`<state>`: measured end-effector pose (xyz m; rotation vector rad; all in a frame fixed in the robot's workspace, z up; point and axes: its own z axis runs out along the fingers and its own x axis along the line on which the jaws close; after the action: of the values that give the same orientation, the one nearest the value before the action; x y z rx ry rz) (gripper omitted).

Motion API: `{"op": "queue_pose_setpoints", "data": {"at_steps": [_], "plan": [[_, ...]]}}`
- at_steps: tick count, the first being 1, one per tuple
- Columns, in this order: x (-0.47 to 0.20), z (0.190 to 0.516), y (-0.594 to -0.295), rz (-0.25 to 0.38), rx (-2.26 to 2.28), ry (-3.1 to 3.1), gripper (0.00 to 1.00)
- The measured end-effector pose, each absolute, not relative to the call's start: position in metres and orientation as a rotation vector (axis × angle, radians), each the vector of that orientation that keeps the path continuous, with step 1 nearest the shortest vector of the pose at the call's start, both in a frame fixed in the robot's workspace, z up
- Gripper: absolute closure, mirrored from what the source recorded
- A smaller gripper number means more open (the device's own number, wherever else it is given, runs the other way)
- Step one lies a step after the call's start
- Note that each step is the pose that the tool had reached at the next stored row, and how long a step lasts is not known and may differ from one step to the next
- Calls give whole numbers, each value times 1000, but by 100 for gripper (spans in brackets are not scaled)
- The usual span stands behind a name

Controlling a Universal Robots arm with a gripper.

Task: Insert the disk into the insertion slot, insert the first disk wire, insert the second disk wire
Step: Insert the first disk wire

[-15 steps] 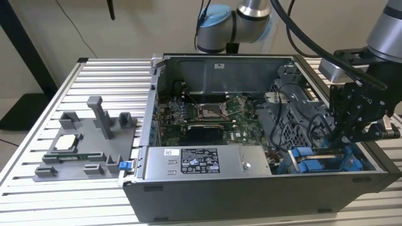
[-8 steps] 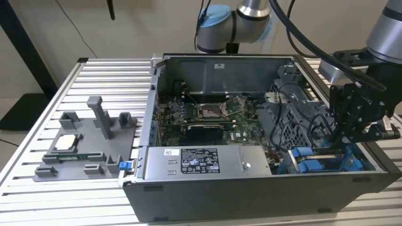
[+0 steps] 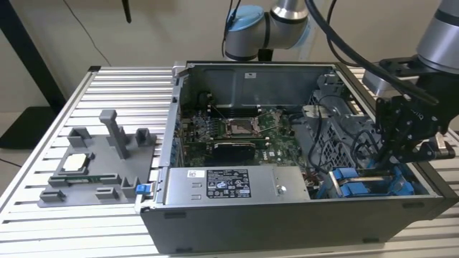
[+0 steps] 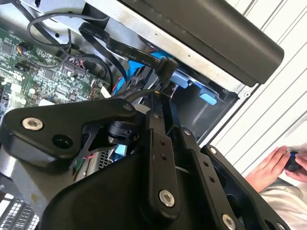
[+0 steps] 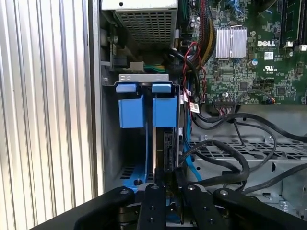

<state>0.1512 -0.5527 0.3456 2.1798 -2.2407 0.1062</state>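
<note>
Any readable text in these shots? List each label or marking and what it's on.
white label on the grey metal power-supply box: print too small to read.
small white sticker on the grey case's back wall: too small to read.
white printing on the green motherboard: one maker's logo, not quoted; the rest too small.
white tag on the red and black wires: blurred.
Nothing else legible.
</note>
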Motion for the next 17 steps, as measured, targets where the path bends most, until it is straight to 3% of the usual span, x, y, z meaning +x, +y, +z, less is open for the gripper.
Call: {"op": "queue_pose_setpoints", "data": {"at_steps": [17], "plan": [[149, 342, -552, 108, 2148, -2272, 100]]}}
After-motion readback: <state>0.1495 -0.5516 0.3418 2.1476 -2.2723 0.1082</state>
